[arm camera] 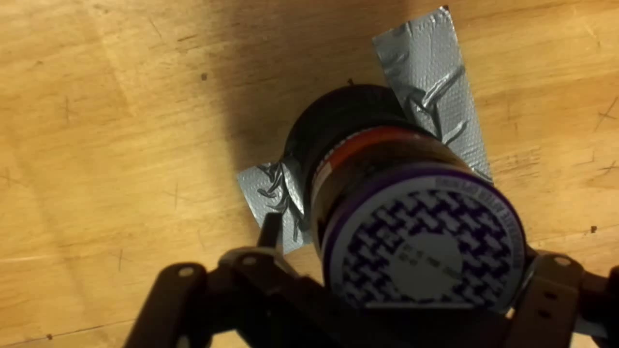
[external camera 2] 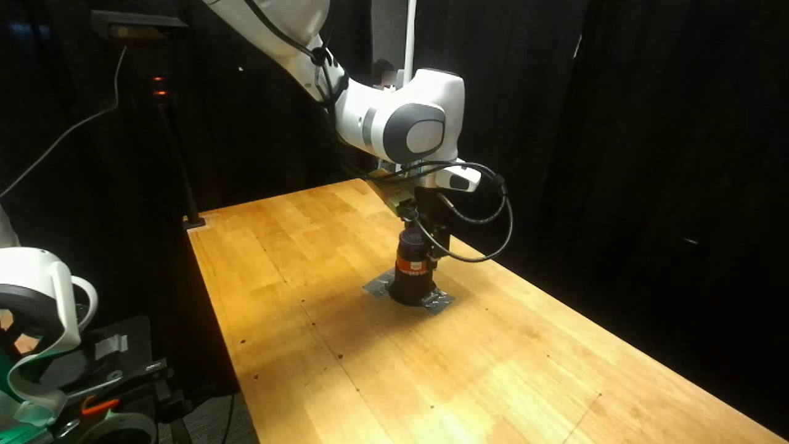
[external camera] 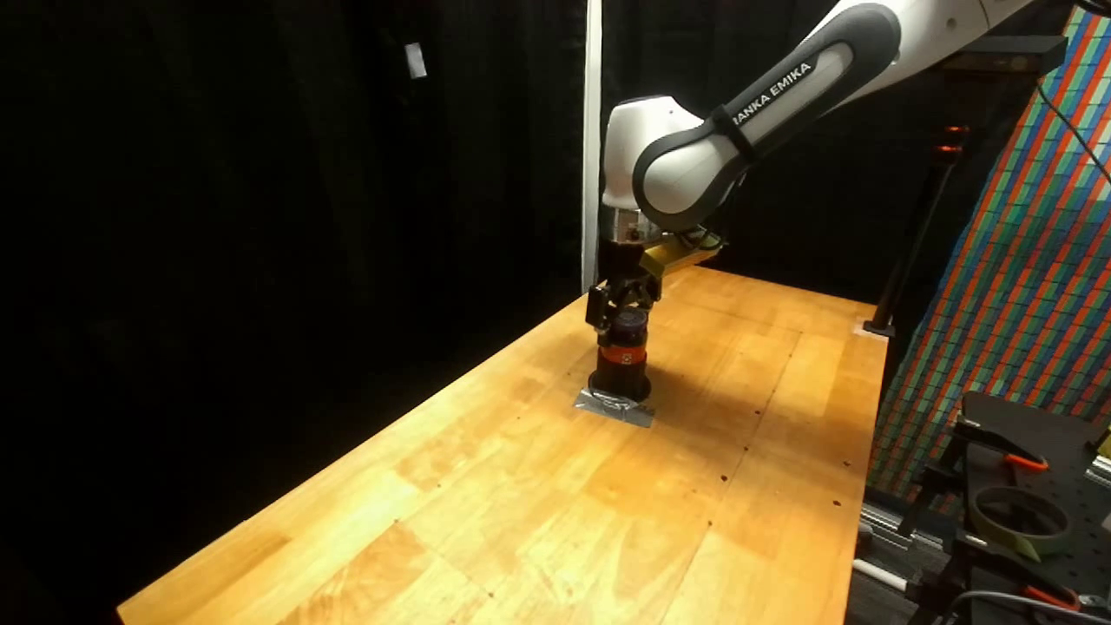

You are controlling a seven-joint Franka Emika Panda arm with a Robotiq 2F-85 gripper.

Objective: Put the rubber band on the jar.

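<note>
In the wrist view, the jar (arm camera: pixel 418 217) is standing at a black base (arm camera: pixel 348 104), which is being held down to the table (arm camera: pixel 121 121) by grey tape (arm camera: pixel 437 77). The gripper (arm camera: pixel 399 244) is being held wide around the jar: bare wood is showing inside the left jaw, while contact at the right jaw cannot be told. Off-centre closing is therefore being judged the main hazard; if one jaw lands early, the jar could be pushed sideways and the tape strained. No rubber band is being made out in any view.

In an exterior view, the arm (external camera: pixel 764 104) is reaching in from the right, its wrist being pointed straight down and its jaws standing level with the upright jar's upper part.

In an exterior view, the arm is reaching in from the left. A looped cable (external camera 2: pixel 499 182) is hanging right of the jar and could be snagged by a wrist turn.
</note>
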